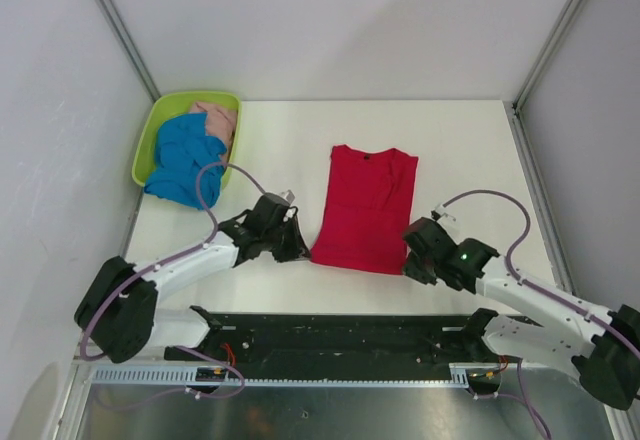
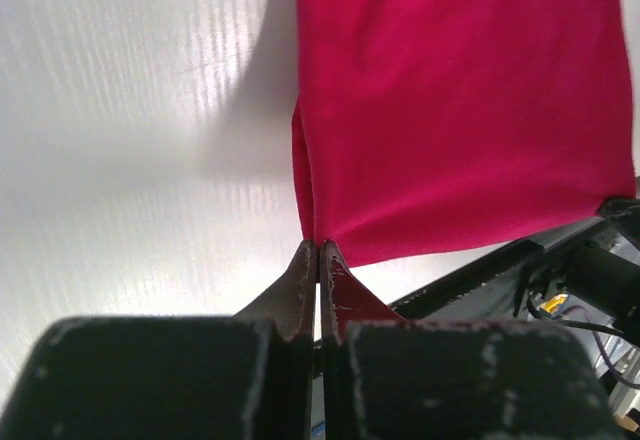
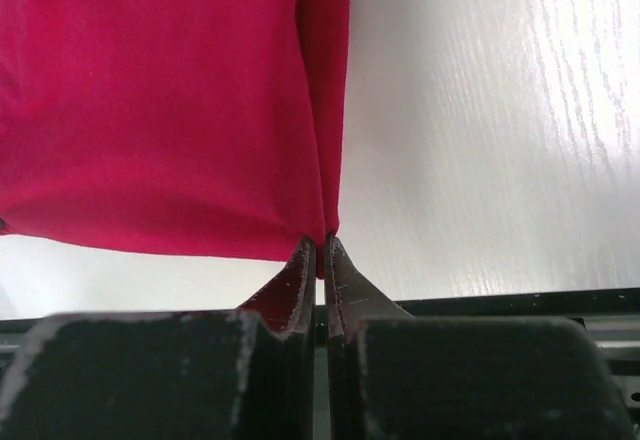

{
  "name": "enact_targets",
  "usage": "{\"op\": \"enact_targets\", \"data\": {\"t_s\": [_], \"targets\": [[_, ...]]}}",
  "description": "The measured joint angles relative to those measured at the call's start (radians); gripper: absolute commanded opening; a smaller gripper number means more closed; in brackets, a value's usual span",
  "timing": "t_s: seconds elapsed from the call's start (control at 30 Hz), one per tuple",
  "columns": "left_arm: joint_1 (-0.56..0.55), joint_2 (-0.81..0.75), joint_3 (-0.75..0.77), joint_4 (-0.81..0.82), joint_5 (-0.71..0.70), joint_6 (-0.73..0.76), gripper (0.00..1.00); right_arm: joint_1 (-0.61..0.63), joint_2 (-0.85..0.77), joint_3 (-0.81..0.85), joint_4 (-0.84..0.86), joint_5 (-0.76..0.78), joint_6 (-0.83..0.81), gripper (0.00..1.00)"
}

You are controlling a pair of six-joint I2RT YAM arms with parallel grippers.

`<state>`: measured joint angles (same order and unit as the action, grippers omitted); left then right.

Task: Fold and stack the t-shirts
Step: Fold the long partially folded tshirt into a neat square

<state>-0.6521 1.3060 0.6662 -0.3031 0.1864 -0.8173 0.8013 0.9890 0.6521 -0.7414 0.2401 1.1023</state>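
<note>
— Grippers: how many, doing what?
— Two. I see my left gripper (image 2: 318, 247) and right gripper (image 3: 322, 241) each pinching a lower corner of one red t-shirt (image 1: 367, 210), centre frame.
— Others?
— One blue t-shirt (image 1: 183, 163) and one pink t-shirt (image 1: 216, 120) in one green basket (image 1: 143, 152), upper left

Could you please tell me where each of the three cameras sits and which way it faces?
Top external: fixed above and behind, looking down on white table, bright red cloth t-shirt, lime-green plastic basket; both arms show.
Left wrist: on the left arm, facing along the left pincer, shut on the shirt's near-left corner.
Right wrist: on the right arm, facing along the right pincer, shut on the near-right corner.
Shared: all three see the shirt and table.
</note>
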Motion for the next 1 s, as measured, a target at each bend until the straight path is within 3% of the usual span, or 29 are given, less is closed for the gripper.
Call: {"op": "enact_targets", "data": {"t_s": [0.17,0.4,0.7,1.0], "targets": [[0.0,-0.053,0.014,-0.003,0.0,-0.003,0.0,0.002,-0.044,0.035,-0.064,0.034,0.015,0.0],[0.011,0.004,0.204,-0.042,-0.018,0.016,0.0,-0.083,0.015,0.202,-0.112,0.092,-0.054,0.0],[0.069,0.237,0.529,-0.045,-0.028,0.056,0.0,-0.372,0.192,0.36,0.019,0.037,-0.249,0.0],[0.148,0.545,0.879,-0.044,-0.048,0.069,0.0,-0.559,0.494,0.529,0.273,-0.072,-0.385,0.0]]}}
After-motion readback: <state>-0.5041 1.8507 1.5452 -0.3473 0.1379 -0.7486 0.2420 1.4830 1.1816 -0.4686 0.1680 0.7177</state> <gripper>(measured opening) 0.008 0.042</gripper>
